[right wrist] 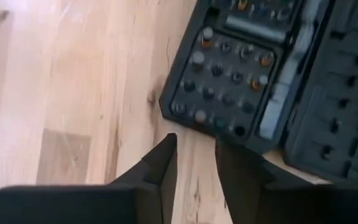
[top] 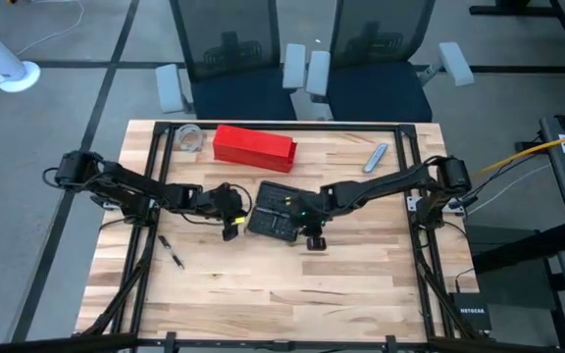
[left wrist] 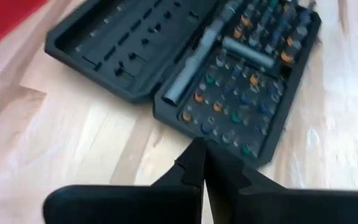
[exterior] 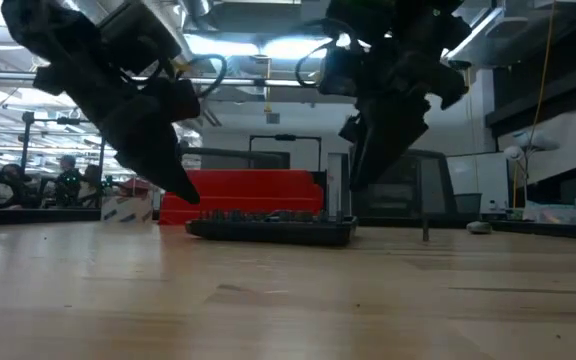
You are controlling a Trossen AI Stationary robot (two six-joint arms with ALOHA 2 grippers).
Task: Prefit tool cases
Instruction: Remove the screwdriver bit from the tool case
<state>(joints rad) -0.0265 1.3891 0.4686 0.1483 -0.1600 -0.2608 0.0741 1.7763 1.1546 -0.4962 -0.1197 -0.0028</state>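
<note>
Both grippers flank the open tool case (top: 275,210) — left gripper (top: 231,224) shut, right gripper (right wrist: 194,158) parted.

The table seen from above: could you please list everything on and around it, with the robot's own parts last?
Tool case: one, black, lying open flat at the table's middle, bits seated in one half.
Red box: one, red, long, at the far side behind the case.
Clear round item: one, transparent, left of the red box; what it is cannot be told.
Grey flat tool: one, grey, far right of the table.
Small dark item: one, dark, thin, near left of the table.
Office chairs: two, dark, behind the table.
Fan: one, white, on the floor, far left.
Left gripper: shut, just left of the case.
Right gripper: open, at the case's near right edge.
</note>
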